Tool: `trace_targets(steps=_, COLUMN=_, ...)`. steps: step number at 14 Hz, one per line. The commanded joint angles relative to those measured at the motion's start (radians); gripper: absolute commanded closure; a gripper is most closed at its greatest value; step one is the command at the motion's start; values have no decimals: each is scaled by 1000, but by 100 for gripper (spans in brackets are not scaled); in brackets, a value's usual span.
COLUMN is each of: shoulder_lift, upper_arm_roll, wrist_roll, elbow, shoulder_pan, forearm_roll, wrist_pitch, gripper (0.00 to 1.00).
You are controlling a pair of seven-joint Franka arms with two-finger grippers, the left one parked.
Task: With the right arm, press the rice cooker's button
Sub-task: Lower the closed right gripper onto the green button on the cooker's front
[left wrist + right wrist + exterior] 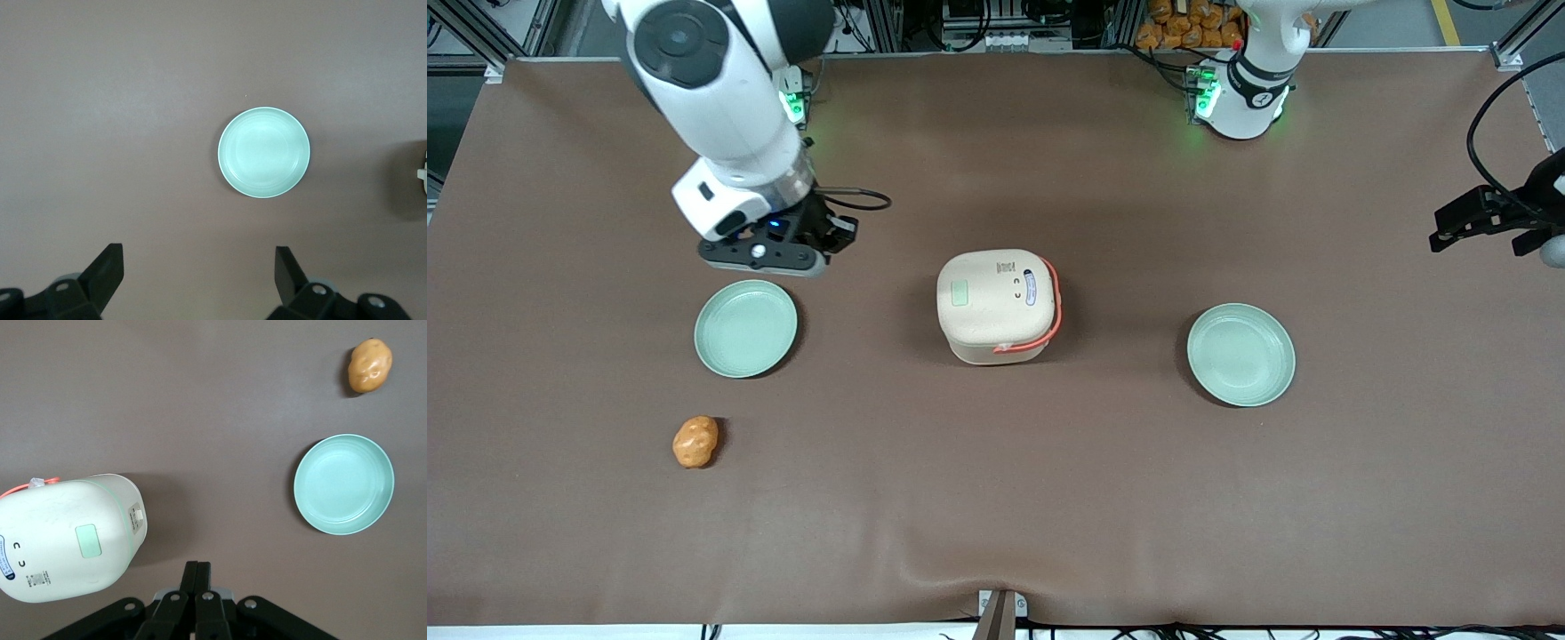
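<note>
Right now the right arm [720, 80] holds its gripper [769, 253] above the brown table [996, 498], well apart from the rice cooker [996, 307] and touching nothing. In the right wrist view the two fingers [196, 577] lie pressed together with no gap and nothing between them, a fair shape for poking a button.

The rice cooker sits near the middle of the table, lid closed, its coral-orange handle [1055, 311] on the side toward the parked arm's end. The button [960, 292], a pale green rounded square on the cream lid, lies on the part of the lid nearest the working arm's end.

What the coming move turns on, by my judgement, is a sideways reach: the button lies toward the parked arm's end from the gripper and slightly nearer the front camera, so the arm must travel across, then come down onto it.

A pale green plate [745, 328] lies just in front of the gripper, and an orange-brown potato-like lump [695, 442] nearer the camera.
</note>
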Motion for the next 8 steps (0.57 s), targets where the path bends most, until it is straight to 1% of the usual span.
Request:
trace_targets(steps=1, shoulder_lift=71, upper_arm_roll=-11, wrist_roll=57, elbow=56, shoulder_pan=50, forearm_roll=-8, wrist_pitch=26, gripper=100)
trace_targets(steps=3, shoulder_lift=102, upper_arm_roll=-9, wrist_roll=130, elbow=56, shoulder_pan=69, forearm_roll=-8, wrist_pitch=86, gripper=100)
trace_targets(steps=4, shoulder_lift=116, upper_arm_roll=-11, wrist_roll=141, elbow=56, shoulder_pan=78, forearm_roll=-8, wrist_pitch=99, gripper=100)
trace_targets(steps=7, shoulder_lift=157, upper_arm_roll=-9, wrist_roll=134, elbow=56, shoulder_pan=97, forearm_roll=-10, wrist_pitch=139, gripper=100)
trace_targets(steps=8, shoulder_lift=173, upper_arm_roll=-9, wrist_roll=132, elbow=54, shoulder_pan=112, forearm_roll=-29, wrist_pitch=162, gripper=100)
